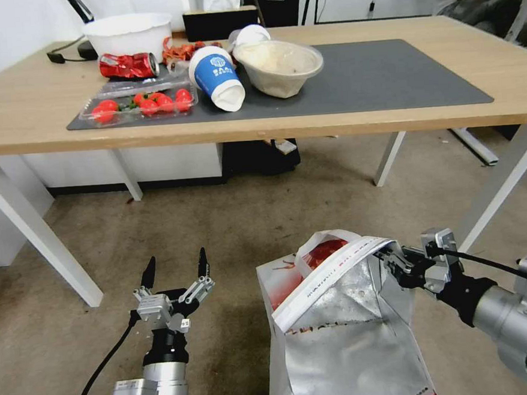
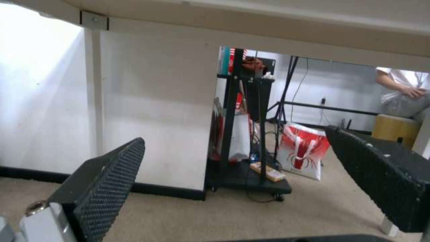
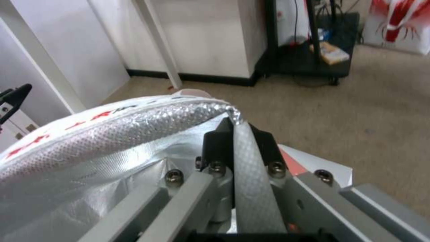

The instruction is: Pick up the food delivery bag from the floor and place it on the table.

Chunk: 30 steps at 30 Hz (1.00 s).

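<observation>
I see the food delivery bag — red-and-white, foil-lined, mouth gaping — its right rim pinched in my right gripper; left gripper spread wide, empty.

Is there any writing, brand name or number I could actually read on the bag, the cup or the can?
Food delivery bag: red lettering runs along its white rim, too blurred to read.
Blue paper cup: a white round logo with characters, too small to read.
Crushed red can: no legible print.
Red-and-white bag behind: a lobster picture; the small print under it is unreadable.
</observation>
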Tool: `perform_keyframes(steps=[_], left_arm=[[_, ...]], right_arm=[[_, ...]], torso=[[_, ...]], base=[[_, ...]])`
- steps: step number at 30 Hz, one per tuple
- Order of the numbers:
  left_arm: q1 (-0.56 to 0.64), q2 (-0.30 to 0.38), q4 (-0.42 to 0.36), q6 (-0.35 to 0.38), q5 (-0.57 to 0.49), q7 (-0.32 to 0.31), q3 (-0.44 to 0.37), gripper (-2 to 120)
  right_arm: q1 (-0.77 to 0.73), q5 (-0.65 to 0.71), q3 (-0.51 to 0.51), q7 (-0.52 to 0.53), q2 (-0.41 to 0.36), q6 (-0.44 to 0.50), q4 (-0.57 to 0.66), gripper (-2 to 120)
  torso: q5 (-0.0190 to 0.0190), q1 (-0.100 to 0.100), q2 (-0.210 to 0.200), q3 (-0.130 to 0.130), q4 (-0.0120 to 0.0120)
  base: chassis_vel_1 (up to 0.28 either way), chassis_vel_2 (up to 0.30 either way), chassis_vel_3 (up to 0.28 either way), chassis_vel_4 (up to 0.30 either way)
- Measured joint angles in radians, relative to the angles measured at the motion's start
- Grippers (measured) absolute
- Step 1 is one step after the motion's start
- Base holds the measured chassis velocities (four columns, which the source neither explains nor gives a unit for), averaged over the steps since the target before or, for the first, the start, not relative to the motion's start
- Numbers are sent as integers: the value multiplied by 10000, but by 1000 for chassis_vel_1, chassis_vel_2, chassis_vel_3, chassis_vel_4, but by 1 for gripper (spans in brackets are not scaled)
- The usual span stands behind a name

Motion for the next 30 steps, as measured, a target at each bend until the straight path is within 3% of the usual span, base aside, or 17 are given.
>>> perform_keyframes(steps=[30], left_arm=[[17, -7, -60, -70, 56, -37, -36, 100]], right_arm=[[-126, 246, 57, 131, 93, -88, -1, 0]], torso=[[1, 330, 1216, 888, 0]], base=[[0, 0, 0, 0]])
